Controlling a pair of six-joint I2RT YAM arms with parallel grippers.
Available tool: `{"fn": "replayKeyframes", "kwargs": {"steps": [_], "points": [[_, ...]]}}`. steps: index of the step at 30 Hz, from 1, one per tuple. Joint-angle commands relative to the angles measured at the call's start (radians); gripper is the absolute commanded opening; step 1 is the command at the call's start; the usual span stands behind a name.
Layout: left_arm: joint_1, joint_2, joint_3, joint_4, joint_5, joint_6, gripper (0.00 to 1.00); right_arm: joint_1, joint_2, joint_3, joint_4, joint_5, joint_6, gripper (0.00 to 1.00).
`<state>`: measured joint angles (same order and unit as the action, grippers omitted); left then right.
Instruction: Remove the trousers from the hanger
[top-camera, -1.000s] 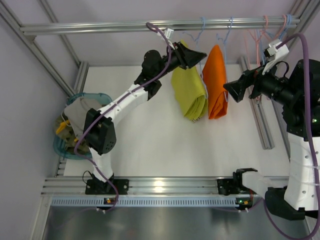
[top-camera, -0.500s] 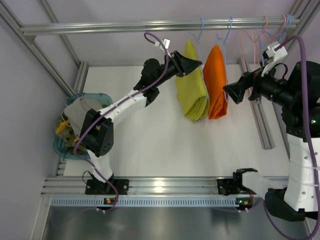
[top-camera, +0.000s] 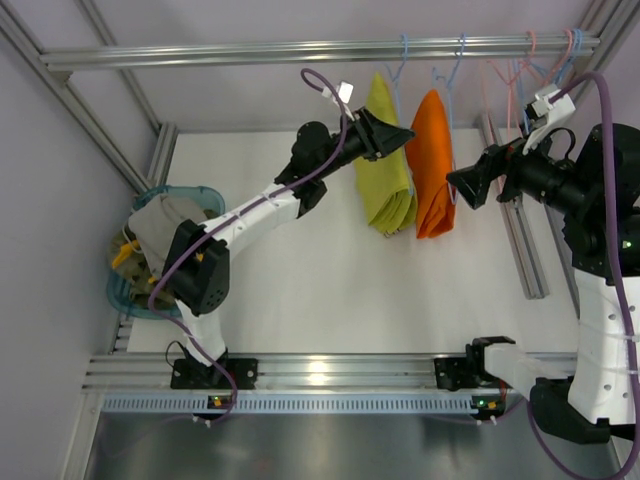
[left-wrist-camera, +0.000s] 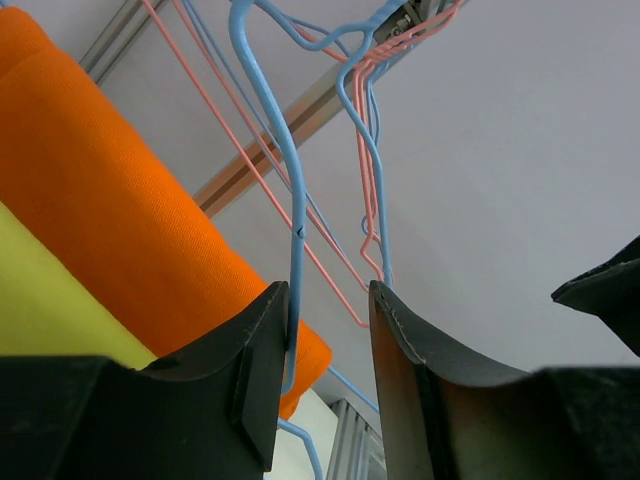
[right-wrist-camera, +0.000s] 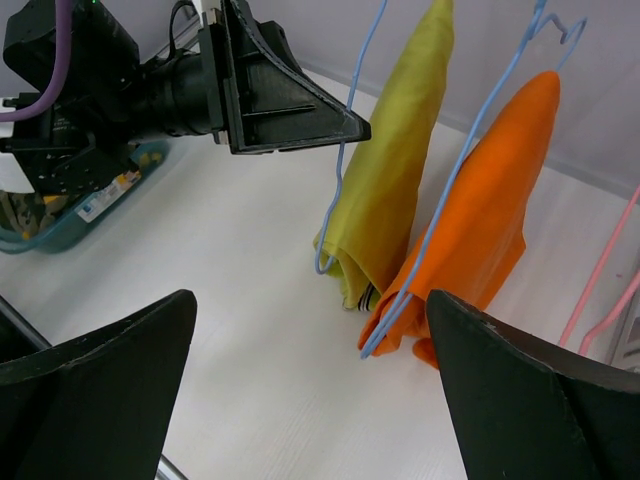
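Two pairs of trousers hang on blue hangers from the top rail (top-camera: 200, 55): mustard yellow-green trousers (top-camera: 385, 175) and orange trousers (top-camera: 432, 165) to their right. My left gripper (top-camera: 400, 135) is high up at the yellow trousers' right side, between the two garments. In the left wrist view it (left-wrist-camera: 327, 292) is open, with a blue hanger wire (left-wrist-camera: 295, 230) between the jaws against the left finger (left-wrist-camera: 250, 370); the orange trousers (left-wrist-camera: 110, 200) lie behind. My right gripper (top-camera: 455, 183) is wide open and empty just right of the orange trousers (right-wrist-camera: 490, 220), facing the yellow trousers (right-wrist-camera: 395, 160).
A teal basket (top-camera: 125, 290) holding clothes sits at the table's left edge. Several empty pink and blue hangers (top-camera: 530, 65) hang at the rail's right end. An aluminium frame post (top-camera: 520, 230) runs along the table's right side.
My left gripper drew back left, then moved right and a little lower, to the yellow trousers' right side. The yellow trousers swung slightly. The right arm has not moved.
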<state>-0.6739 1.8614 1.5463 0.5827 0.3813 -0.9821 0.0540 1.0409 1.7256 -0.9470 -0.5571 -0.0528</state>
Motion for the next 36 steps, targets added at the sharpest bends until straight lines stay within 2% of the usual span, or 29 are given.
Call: {"fn": "replayKeyframes", "kwargs": {"steps": [1,4,7,8,11,21,32,36], "points": [[-0.007,-0.019,0.026,0.074,0.021,-0.015,0.42,-0.009,-0.019,-0.009,0.025,0.005,-0.015,0.99],[-0.012,-0.015,0.031,0.078,0.025,-0.015,0.42,-0.009,-0.021,-0.012,0.025,0.005,-0.015,0.99],[-0.018,-0.013,0.035,0.08,0.024,-0.018,0.35,-0.01,-0.021,-0.009,0.025,0.003,-0.013,0.99],[-0.018,-0.013,0.038,0.083,0.024,-0.02,0.23,-0.011,-0.022,-0.008,0.025,0.005,-0.016,0.99],[-0.023,-0.034,0.052,0.082,0.04,-0.003,0.01,-0.011,-0.024,-0.015,0.024,0.006,-0.018,0.99],[-0.003,-0.1,0.184,0.091,0.113,0.065,0.0,-0.011,-0.027,-0.018,0.022,-0.01,-0.022,0.99],[0.005,-0.197,0.114,0.109,0.128,0.144,0.0,-0.011,-0.025,-0.038,0.079,-0.047,0.014,0.99],[0.019,-0.196,0.109,0.118,0.131,0.132,0.0,-0.011,-0.012,-0.043,0.111,-0.058,0.034,0.99]]}}
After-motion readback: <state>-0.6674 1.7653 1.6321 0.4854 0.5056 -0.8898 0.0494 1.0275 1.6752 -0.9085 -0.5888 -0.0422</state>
